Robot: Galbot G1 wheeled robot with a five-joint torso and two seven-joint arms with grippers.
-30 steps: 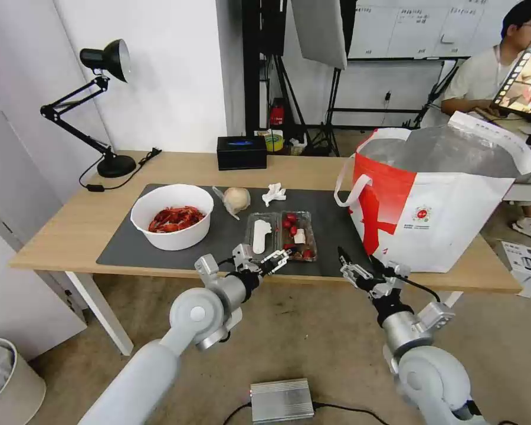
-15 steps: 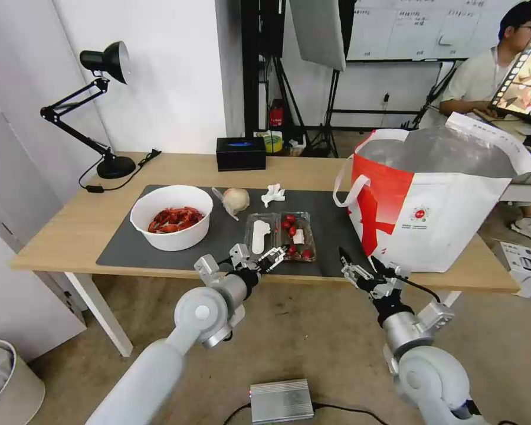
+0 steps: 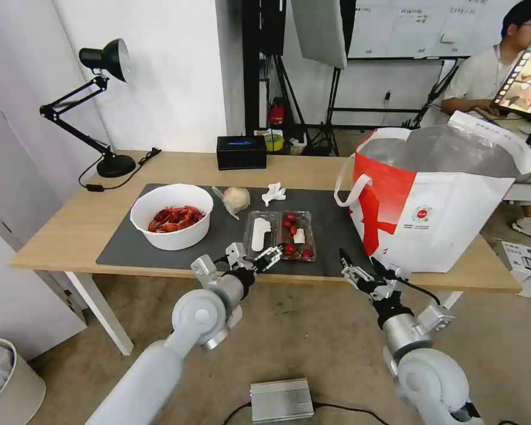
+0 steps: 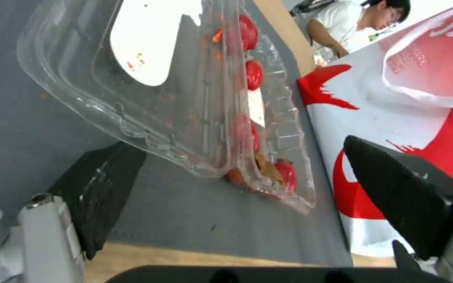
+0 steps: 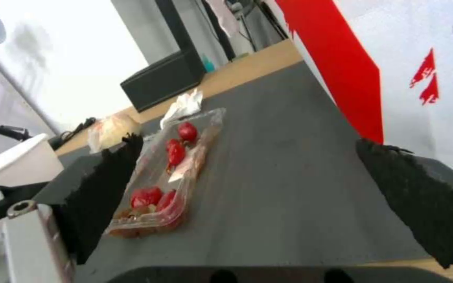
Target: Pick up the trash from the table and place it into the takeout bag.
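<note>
While the long light-wood table (image 3: 71, 227) carries everything, its dark grey mat (image 3: 330, 227) holds most of the trash. At the table's right end stands the boxy white-and-red takeout bag (image 3: 448, 227), upright, mouth open, silver foil lining showing, one white strap handle hanging down its red side. On the left part of the mat sits the white round bowl of red crayfish shells (image 3: 171, 216). Near the mat's middle, close to the front edge, lies the clear plastic clamshell (image 3: 280, 235), opened flat: one half shows a white patch, the other holds red fruits. Behind the clamshell, toward the bowl, rests the beige lump in clear wrap (image 3: 235, 199), and beside it the crumpled white tissue (image 3: 274, 193).

The left gripper (image 3: 255, 258) hovers at the front edge of the mat, just at the clamshell's near end, its fingers (image 4: 100, 188) spread wide with nothing between them. The right gripper (image 3: 360, 268) hangs at the table's front edge between clamshell and bag, its fingers (image 5: 103, 196) likewise spread and empty.
</note>
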